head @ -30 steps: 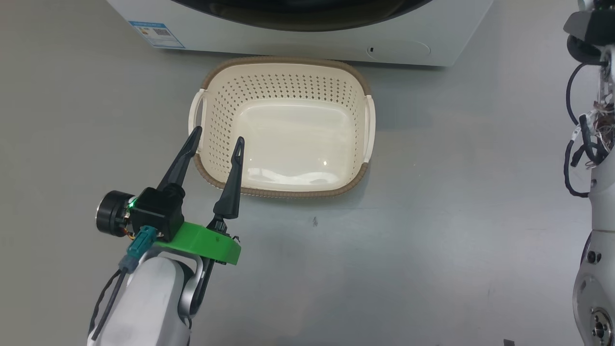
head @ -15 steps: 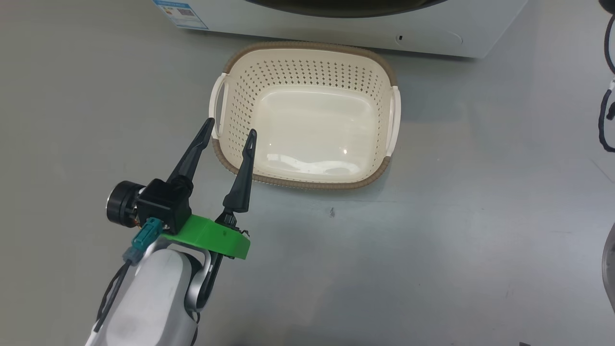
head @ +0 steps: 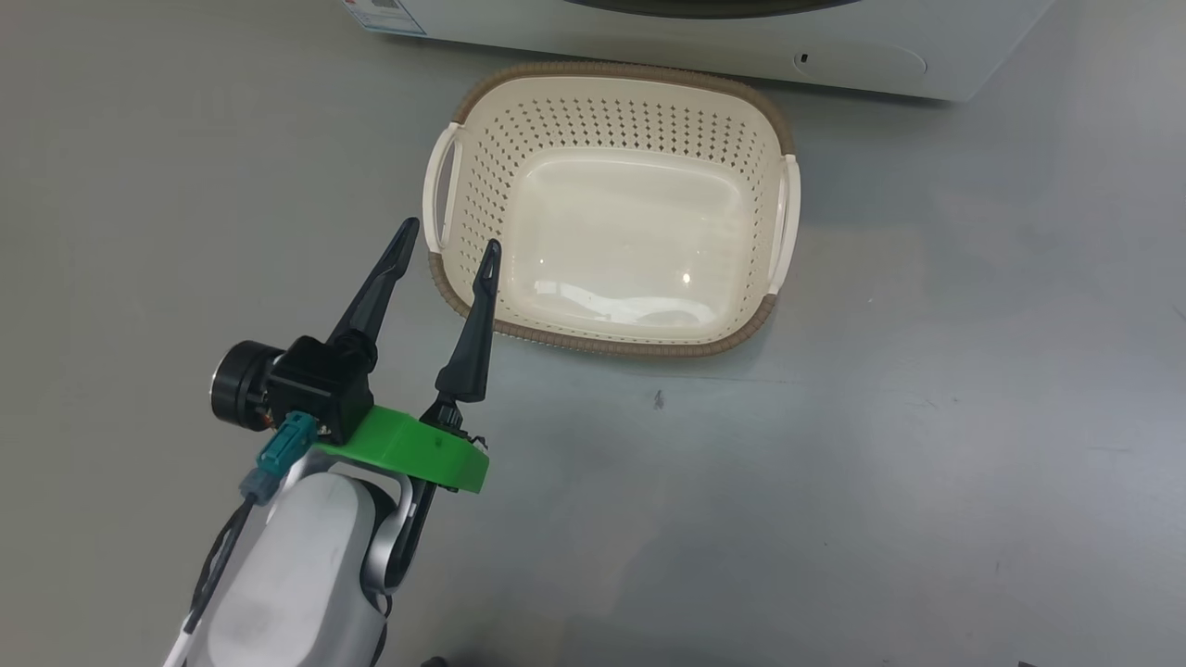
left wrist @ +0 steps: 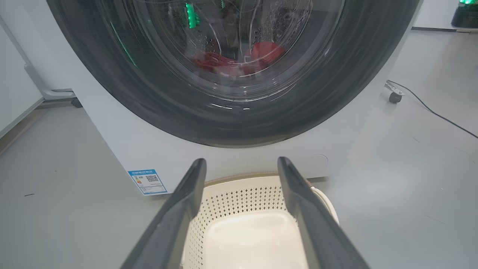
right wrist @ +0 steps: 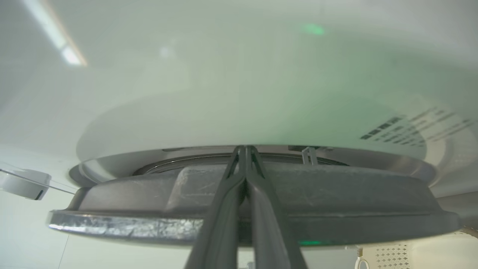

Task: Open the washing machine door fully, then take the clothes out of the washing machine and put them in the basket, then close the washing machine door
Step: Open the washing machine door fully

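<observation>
The cream basket (head: 607,120) stands on the floor right in front of the white washing machine (head: 519,28) and holds nothing. My left gripper (head: 449,238) hovers open at the basket's near left corner. In the left wrist view the same gripper (left wrist: 242,161) points at the glossy black washing machine door (left wrist: 149,97). Red clothes (left wrist: 261,56) show through its glass. My right gripper (right wrist: 245,148) is shut, its fingers lying across the edge of the door (right wrist: 336,201), which stands slightly ajar. The tips sit in the gap between the door and the machine front (right wrist: 224,93).
Grey floor spreads around the basket. A blue label (left wrist: 147,182) marks the machine's lower left corner. A caster wheel (left wrist: 394,96) with a black cable lies on the floor to the right, and a white frame's foot (left wrist: 48,93) stands to the left.
The head camera has swung, so the basket and machine shifted right and up in the picture, and the right arm has left the head view. The left gripper stays open.
</observation>
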### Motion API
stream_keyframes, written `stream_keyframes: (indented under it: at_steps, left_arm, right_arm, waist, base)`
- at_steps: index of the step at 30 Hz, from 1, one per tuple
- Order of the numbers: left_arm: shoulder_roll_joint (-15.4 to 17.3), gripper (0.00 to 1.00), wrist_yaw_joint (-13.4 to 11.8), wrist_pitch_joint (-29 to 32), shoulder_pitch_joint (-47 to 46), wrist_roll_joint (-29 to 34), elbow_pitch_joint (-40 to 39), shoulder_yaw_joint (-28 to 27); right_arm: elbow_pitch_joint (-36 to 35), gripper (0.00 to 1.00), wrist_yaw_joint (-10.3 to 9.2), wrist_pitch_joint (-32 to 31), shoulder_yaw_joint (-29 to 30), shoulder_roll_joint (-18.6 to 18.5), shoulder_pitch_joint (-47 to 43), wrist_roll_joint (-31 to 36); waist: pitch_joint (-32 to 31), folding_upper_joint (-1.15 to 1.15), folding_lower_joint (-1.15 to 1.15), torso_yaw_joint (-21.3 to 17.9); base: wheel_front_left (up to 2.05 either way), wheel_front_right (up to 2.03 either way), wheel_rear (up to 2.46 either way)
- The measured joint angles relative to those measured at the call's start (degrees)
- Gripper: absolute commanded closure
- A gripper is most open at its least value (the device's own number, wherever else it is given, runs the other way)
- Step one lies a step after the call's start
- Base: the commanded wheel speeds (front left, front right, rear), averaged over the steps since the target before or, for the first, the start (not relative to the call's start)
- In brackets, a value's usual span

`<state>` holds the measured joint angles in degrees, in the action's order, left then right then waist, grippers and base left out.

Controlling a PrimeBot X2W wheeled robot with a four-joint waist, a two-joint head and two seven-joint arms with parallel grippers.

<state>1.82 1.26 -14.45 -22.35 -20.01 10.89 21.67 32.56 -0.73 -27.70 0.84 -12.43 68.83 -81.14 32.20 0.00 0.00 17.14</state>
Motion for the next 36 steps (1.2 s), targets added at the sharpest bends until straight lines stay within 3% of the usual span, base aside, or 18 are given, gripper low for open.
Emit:
stream_keyframes:
  at_steps: [36]
  left_arm:
    - [-0.07, 0.00, -1.02, 0.00, -0.61, 0.03, 0.48, 0.23]
  right_arm:
    - [4.81, 1.00, 0.93, -18.94, -1.58, -2.76, 0.85, -7.59]
  waist:
    - [-1.15, 0.00, 0.00, -1.62]
  base:
    - [0.00, 0.00, 0.00]
